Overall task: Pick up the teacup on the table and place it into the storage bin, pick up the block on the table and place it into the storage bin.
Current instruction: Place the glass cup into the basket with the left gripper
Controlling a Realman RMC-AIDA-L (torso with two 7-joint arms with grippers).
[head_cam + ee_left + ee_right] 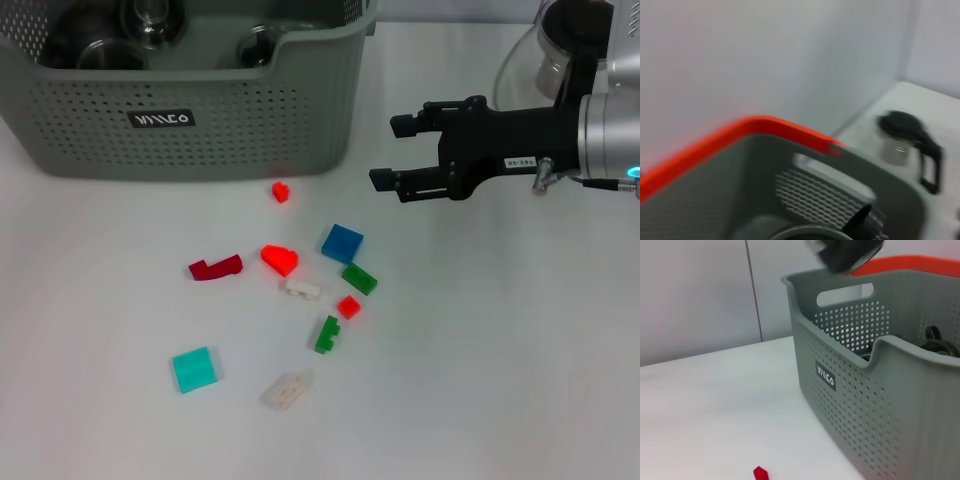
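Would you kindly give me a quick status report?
Right gripper open, empty, beside storage bin. Left gripper partly seen. Blocks on table. Nothing blocking.

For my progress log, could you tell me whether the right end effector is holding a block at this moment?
No, the right end effector hangs open and empty above the table, beside the storage bin.

Head cam looks down on table; both wrist cams share storage bin point(860, 390).

black label point(161, 119) on storage bin point(240, 130), white stylised lettering, not clearly legible
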